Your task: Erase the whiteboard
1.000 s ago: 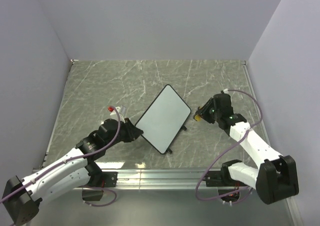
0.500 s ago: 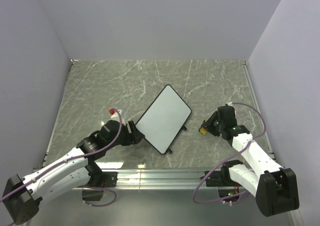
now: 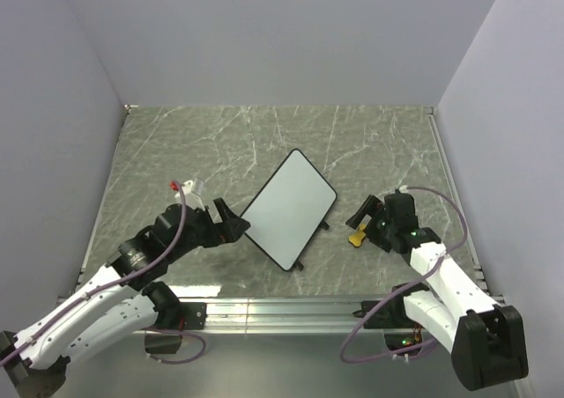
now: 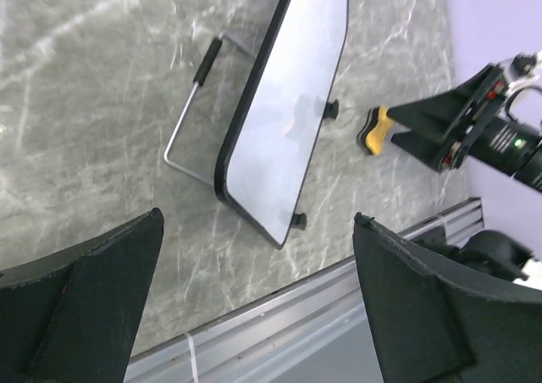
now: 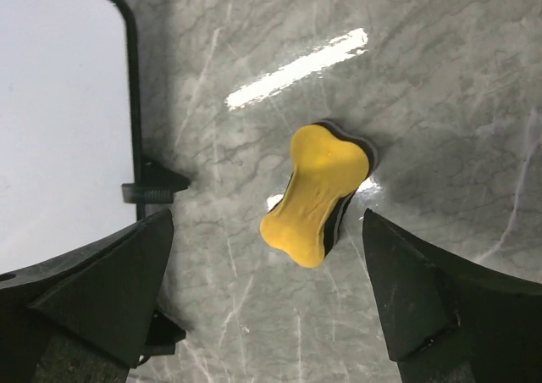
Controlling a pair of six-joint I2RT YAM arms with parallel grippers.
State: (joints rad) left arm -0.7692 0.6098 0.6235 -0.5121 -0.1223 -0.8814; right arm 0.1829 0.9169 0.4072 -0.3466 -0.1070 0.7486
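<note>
We see the whiteboard [image 3: 289, 209] propped up, seemingly blank. Just left of it the left gripper [image 3: 231, 221] gapes empty; to its right the right gripper [image 3: 360, 225] spreads its jaws above the yellow eraser [image 5: 320, 194].

Your left gripper [image 3: 231, 221], closed at the left edge of the whiteboard [image 3: 286, 209] a second ago, now stands with its jaws wide and has backed off to the left, clear of the frame. Your right gripper [image 3: 363, 225] has come down and toward you from beside the board's right corner and spread its jaws. The yellow eraser [image 5: 318, 194] it carried now lies on the counter [image 3: 176, 151] between them.
</note>
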